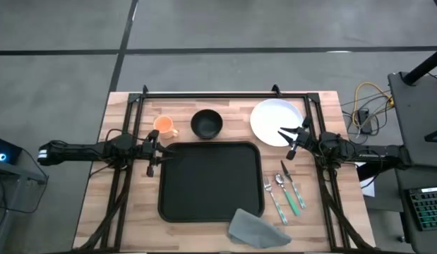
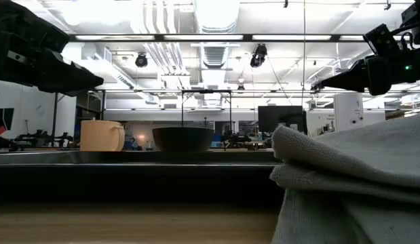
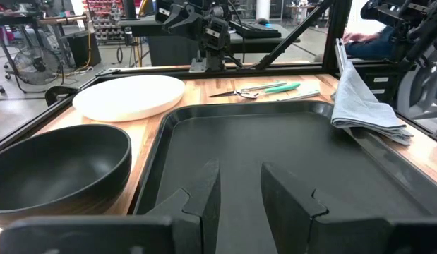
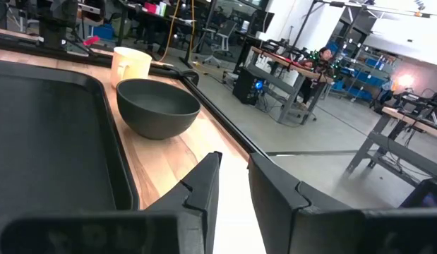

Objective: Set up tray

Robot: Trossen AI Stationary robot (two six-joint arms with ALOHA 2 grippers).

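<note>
Wooden table (image 1: pixel 133 212) under tray (image 1: pixel 211 180) (empty)

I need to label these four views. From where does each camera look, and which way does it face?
High: above, straight down on the tray; both arms show.
Low: table height, across the tray rim to the bowl; arms overhead.
Left wrist: over the tray toward the plate; own open fingers show.
Right wrist: over the plate toward the bowl; own open fingers show.
All four share the bowl.

Your high view looks straight down on the table, low view sits level at table height behind the napkin (image 2: pixel 352 183), both wrist views share the tray (image 3: pixel 274 141).
</note>
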